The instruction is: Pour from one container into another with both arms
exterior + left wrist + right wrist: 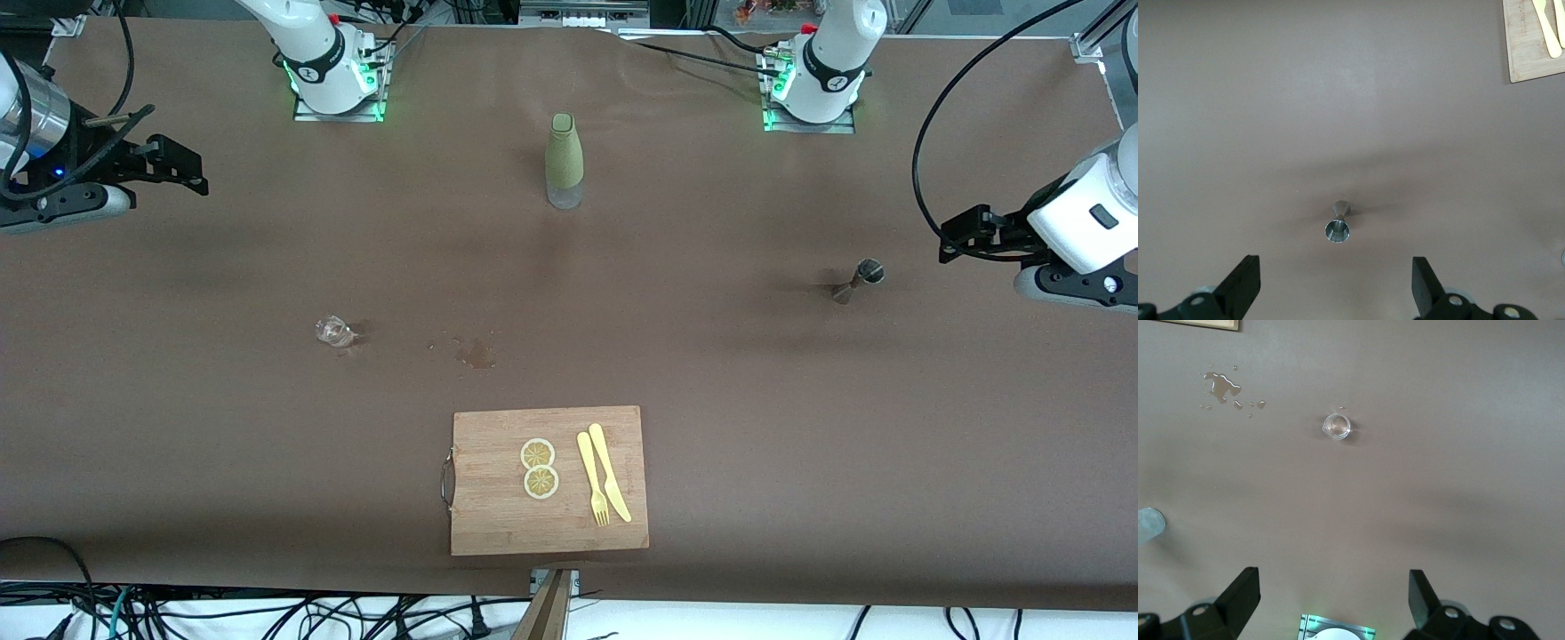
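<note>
A: Front view, nearest us: a cutting board (498,524) with two lemon slices (539,468), a fork (591,480) and a knife (610,484). Nobody is reaching for those.

B: Past the board there's a small spill (476,352) on the table (178,427). Beside it, toward the right arm's end, stands a little clear glass (333,331).

A: And toward the left arm's end, a steel jigger (857,279), upright and untouched.

B: Farthest back, between the two bases, is the bottle (564,160) in its green sleeve.

A: The grippers?

B: The left gripper (1335,283) hangs in the air over the table's edge at its own end, fingers spread wide, nothing between them. Its wrist view looks straight at the jigger.

A: The right gripper (1333,597) is the same at its end: fingers wide apart, empty, with the glass in its wrist view.

B: So I'd call this the very start, nothing grasped yet.

A: Agreed. The next move probably calls for each arm to descend on its own vessel. The left should close on the jigger's narrow waist, the right on the glass.

B: Both are small, so centring the fingers matters.
</note>
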Robot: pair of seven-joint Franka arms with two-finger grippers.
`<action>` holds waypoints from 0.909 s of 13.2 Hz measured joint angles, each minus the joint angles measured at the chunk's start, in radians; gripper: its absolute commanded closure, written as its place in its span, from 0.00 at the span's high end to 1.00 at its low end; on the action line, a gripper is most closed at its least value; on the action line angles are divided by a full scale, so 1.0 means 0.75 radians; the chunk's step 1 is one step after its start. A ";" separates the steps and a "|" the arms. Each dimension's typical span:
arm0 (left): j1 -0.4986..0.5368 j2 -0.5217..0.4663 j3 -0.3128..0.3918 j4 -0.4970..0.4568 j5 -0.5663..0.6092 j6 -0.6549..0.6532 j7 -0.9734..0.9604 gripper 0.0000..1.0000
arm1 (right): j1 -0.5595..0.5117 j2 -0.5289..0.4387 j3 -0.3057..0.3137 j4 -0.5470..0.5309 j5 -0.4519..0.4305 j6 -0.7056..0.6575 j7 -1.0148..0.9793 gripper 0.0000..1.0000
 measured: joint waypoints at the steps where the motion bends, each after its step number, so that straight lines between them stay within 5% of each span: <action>1: 0.000 0.000 0.000 0.000 0.000 0.000 0.000 1.00 | 0.000 0.002 0.000 0.003 -0.010 0.004 0.000 0.99; 12: 0.001 0.005 -0.002 0.000 0.000 0.000 0.000 1.00 | -0.002 0.034 -0.009 0.142 -0.045 0.015 -0.001 0.99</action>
